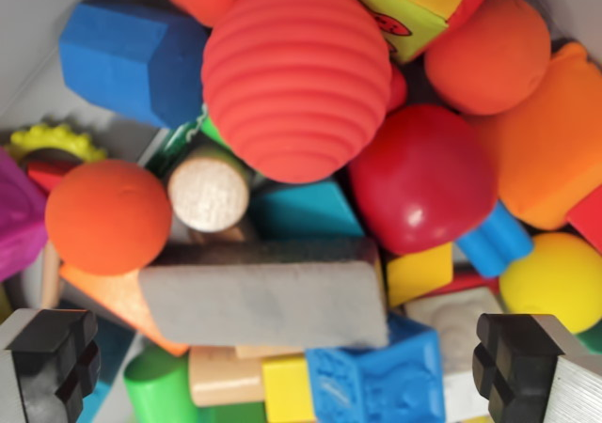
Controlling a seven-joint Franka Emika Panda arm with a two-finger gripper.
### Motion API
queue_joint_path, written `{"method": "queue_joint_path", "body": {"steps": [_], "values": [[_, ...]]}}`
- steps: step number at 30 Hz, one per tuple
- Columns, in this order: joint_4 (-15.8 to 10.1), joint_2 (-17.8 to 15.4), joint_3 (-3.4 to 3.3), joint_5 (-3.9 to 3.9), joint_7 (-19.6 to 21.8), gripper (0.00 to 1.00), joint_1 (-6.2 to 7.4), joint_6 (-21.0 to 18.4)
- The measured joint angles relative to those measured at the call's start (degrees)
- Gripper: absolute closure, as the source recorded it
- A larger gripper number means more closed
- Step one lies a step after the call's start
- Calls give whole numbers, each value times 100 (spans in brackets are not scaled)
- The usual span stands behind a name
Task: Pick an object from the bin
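Bin's (38, 38) stuffed with toys. At 9 o'clock sits an orange ball (108, 216), with a blue foam block (132, 61) at 10 o'clock. The ribbed red ball (296, 80) tops the heap near 12, and a grey block (268, 291) lies across the middle. A glossy red ball (423, 179) is at 3 o'clock. The pincer (292, 367) hangs wide open at 6 o'clock, gripping nothing.

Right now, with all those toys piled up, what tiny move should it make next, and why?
Probably a straight descent onto the grey block. The end effector is open, its fingers showing at the wrist view's bottom corners, and the block lies on top of the pile between them, nothing covering it.
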Motion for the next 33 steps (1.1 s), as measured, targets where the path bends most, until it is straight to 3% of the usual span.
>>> {"method": "queue_joint_path", "body": {"steps": [33], "values": [[591,999,-249,401,2322,0,1,459]]}}
